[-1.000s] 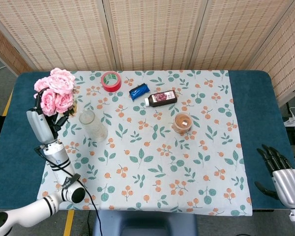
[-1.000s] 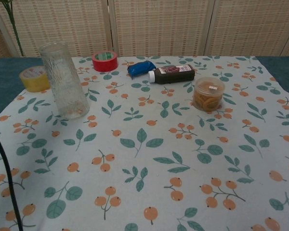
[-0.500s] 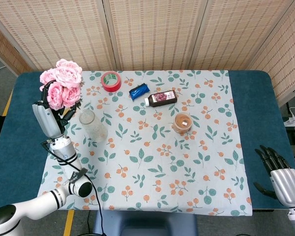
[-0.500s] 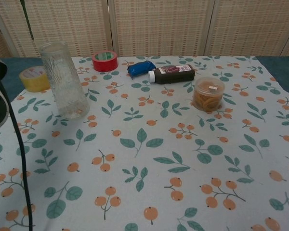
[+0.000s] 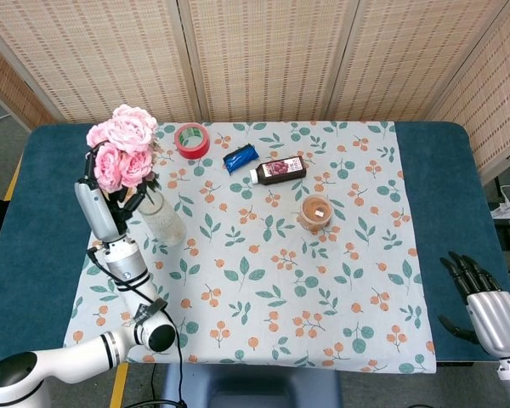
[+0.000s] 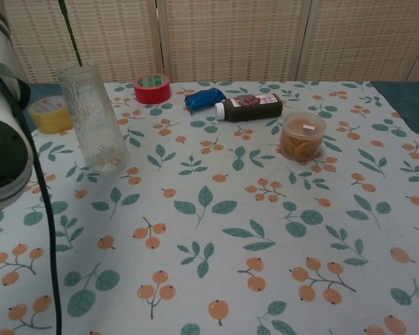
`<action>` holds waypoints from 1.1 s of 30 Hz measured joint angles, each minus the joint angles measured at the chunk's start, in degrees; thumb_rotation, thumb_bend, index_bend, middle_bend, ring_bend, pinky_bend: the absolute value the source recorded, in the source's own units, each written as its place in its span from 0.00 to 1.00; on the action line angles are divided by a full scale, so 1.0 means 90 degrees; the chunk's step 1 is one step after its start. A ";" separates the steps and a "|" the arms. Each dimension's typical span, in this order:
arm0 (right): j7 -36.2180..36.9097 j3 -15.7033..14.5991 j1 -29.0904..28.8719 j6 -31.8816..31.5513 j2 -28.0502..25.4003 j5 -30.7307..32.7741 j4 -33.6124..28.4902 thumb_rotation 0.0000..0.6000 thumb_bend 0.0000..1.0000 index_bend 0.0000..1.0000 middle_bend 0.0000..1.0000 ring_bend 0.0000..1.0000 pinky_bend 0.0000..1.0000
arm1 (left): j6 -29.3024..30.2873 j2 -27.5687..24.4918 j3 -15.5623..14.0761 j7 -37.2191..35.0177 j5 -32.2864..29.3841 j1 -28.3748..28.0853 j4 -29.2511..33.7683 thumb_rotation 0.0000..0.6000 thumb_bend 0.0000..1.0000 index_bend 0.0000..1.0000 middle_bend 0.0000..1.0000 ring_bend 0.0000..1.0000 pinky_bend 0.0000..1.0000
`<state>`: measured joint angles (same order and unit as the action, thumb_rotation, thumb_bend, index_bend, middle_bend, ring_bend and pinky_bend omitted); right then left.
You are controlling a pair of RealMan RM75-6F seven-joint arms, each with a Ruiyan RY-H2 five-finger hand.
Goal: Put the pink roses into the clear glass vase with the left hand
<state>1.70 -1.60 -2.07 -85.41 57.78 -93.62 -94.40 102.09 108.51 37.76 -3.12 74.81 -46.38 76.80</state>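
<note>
Left hand (image 5: pixel 102 206) upright, gripping pink roses (image 5: pixel 121 146)

Pink roses (image 5: pixel 121 146) (bunched) hang above the upright, empty clear glass vase (image 6: pixel 92 116).

Left hand (image 5: pixel 110 197) raised upright above the table's left side, fingers closed round the rose stems (image 5: pixel 119 194); forearm rising from the near edge. Right hand (image 5: pixel 478 293) low at the near right, fingers spread, holding nothing.
</note>
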 measured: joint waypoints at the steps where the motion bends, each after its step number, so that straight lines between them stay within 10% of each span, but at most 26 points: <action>1: 0.0011 -0.0001 0.0000 0.0000 -0.0008 0.0000 -0.0002 1.00 0.12 0.03 0.00 0.00 0.19 | 0.0006 0.0048 -0.0015 -0.0014 -0.0023 -0.0001 -0.0013 1.00 0.56 0.71 1.00 1.00 1.00; 25: 0.0031 0.0017 -0.0032 0.0051 -0.0017 0.0057 -0.0015 1.00 0.12 0.03 0.00 0.00 0.19 | -0.0196 0.0722 -0.0325 -0.0603 -0.0367 0.0163 -0.1109 1.00 0.56 0.70 1.00 1.00 1.00; 33: -0.0007 0.0022 -0.0042 0.0074 -0.0007 0.0083 -0.0031 1.00 0.12 0.03 0.00 0.00 0.19 | -0.0340 0.0815 -0.0450 -0.0881 -0.0390 0.0284 -0.1473 1.00 0.42 0.22 1.00 1.00 1.00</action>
<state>1.63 -1.39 -2.45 -84.75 57.72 -92.88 -94.67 99.03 115.84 33.70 -11.05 71.30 -43.82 63.53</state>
